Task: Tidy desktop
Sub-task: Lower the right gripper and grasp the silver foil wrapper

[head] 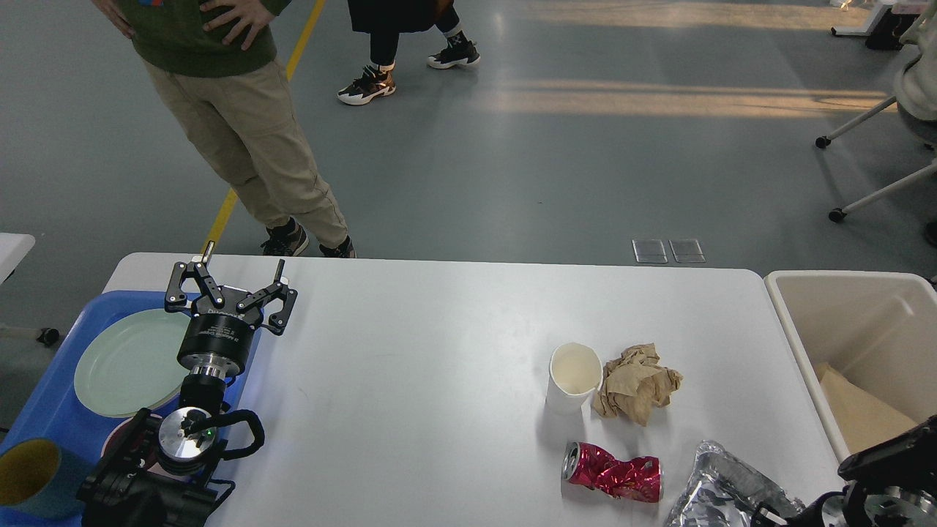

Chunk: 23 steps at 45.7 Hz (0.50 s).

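The desktop (439, 351) is a wide white table. Right of its centre stand a white paper cup (573, 377) and, touching it, a crumpled brown paper (637, 382). Nearer me lie a crushed red can (613, 474) and a crumpled foil tray (725, 494). My left gripper (244, 258) is open and empty, held above the table's left side at the blue tray's edge. Only a dark sliver of my right gripper (768, 518) shows at the bottom edge beside the foil tray; its fingers are hidden.
A blue tray (44, 410) at the left holds a pale green plate (124, 362) and a yellow-lined cup (29, 476). A beige bin (842, 282) with brown paper inside stands off the right edge. People stand on the floor beyond the far edge.
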{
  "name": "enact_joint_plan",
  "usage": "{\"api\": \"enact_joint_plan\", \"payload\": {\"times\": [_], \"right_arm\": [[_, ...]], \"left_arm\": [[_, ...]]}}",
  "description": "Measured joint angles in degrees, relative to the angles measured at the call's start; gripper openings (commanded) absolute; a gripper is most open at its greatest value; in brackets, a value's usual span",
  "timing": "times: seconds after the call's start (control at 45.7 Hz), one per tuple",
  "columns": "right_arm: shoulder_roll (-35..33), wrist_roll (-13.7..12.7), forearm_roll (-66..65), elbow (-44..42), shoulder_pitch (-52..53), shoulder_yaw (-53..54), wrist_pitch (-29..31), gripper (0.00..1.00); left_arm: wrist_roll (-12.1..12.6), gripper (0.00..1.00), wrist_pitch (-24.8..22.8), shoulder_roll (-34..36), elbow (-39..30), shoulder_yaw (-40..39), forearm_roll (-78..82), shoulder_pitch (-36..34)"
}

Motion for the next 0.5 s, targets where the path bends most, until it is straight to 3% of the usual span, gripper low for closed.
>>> {"api": "enact_joint_plan", "payload": {"times": [0.503], "right_arm": [[0.3, -0.3, 0.2, 0.0, 0.2, 1.5, 0.3, 0.00]], "left_arm": [[0.0, 0.96, 0.0, 0.0, 0.0, 0.0, 0.0, 0.0]]}}
